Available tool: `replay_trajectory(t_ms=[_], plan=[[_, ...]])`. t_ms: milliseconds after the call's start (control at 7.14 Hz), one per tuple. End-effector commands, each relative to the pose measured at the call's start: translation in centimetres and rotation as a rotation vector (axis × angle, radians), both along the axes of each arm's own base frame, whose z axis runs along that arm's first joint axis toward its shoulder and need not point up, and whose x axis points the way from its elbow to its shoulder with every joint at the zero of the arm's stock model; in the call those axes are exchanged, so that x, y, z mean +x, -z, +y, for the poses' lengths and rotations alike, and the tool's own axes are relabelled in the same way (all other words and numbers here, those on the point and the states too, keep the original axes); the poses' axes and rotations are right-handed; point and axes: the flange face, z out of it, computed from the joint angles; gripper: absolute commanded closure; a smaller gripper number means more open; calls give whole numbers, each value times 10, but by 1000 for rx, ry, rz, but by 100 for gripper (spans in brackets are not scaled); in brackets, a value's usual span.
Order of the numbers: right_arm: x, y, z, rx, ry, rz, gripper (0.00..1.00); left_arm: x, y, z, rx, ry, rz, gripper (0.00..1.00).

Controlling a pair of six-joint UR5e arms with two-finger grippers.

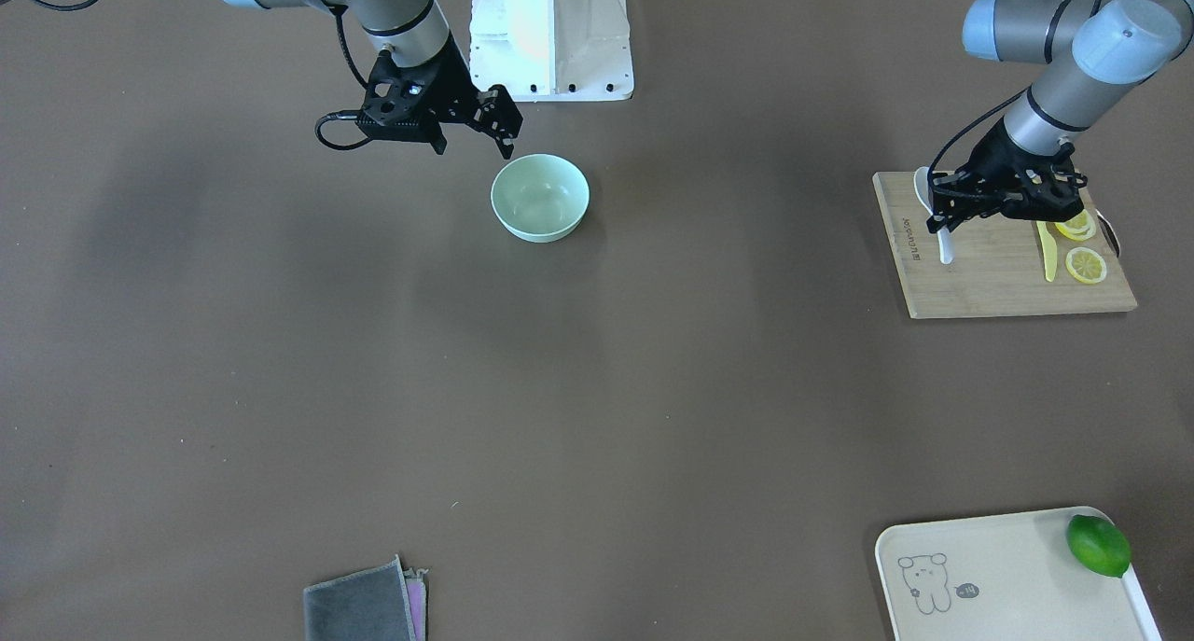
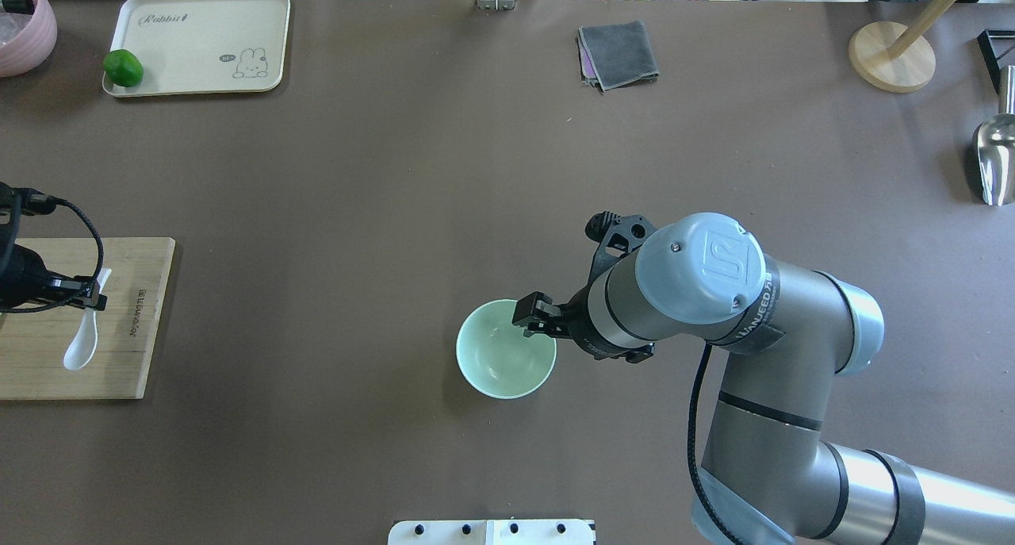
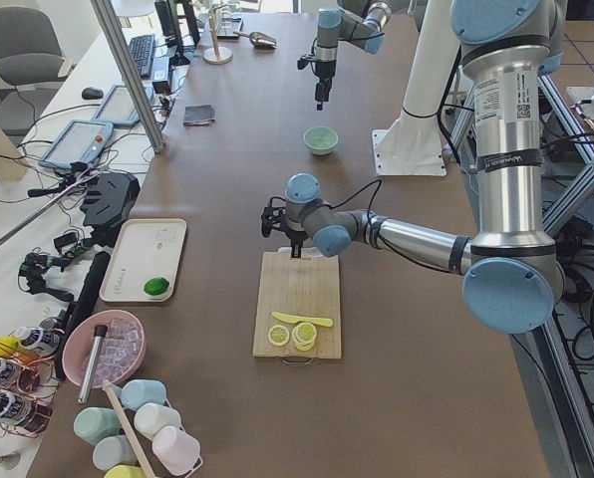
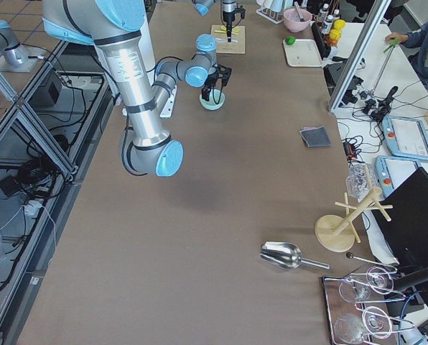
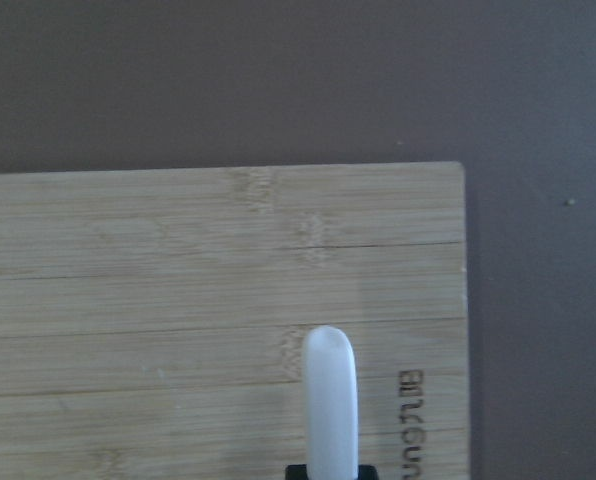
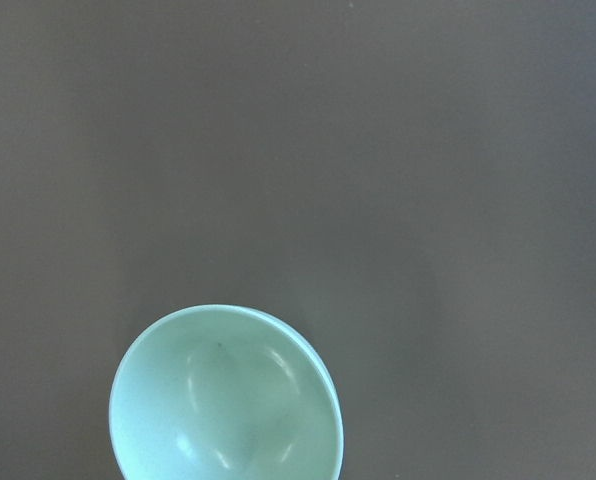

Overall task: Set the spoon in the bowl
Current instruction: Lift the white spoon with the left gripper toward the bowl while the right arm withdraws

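Spoon (image 2: 82, 348) and bowl (image 1: 540, 198): how did they sit, going from the front camera's near edge backward?

— Nearest, at the bottom edge left of centre, a folded grey cloth (image 1: 359, 611) lay on the brown table (image 1: 653, 389). In the lower right corner sat a cream tray (image 1: 1007, 576), with a green lime (image 1: 1098, 545) at its upper right corner.

— And the spoon?

— Farther back, at the right side of the frame, in the air above a bamboo cutting board (image 1: 989, 282). It hung over the board's left part, scoop toward the top of the frame and handle toward the bottom. The left gripper (image 1: 938, 217) stood over its middle, jaws drawn narrow with the handle between them. The left wrist camera showed the handle's rounded end sticking out over the wood. On the board's right part were a slim yellow knife (image 1: 1048, 254) and some lemon slices (image 1: 1086, 266), just beside each other.

— So not in the bowl yet?

— No. The bowl stood upright on the table in the upper middle of the frame, well apart from the board. The right gripper (image 1: 504, 118) hung just above its upper left rim, jaws apart and holding nothing. Behind that, at the top edge, was the white robot base (image 1: 550, 34).
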Motion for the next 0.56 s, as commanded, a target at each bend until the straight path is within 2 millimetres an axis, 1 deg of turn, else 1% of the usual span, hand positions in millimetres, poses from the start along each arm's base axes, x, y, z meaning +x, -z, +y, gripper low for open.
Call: replay_trajectory(t_ms=[0,140,280,420], plan=[[43,-24,-35,0,6,21,0,69,99,-12,-15,14,143,100],[79,-49,-61,19,31,36,0,104,153,-20,-57,20,169,100],[113,-74,-80,53,57,54,0,142,210,-19,-95,17,183,100],[146,-99,-96,82,77,74,0,186,260,-4,-116,40,164,100]])
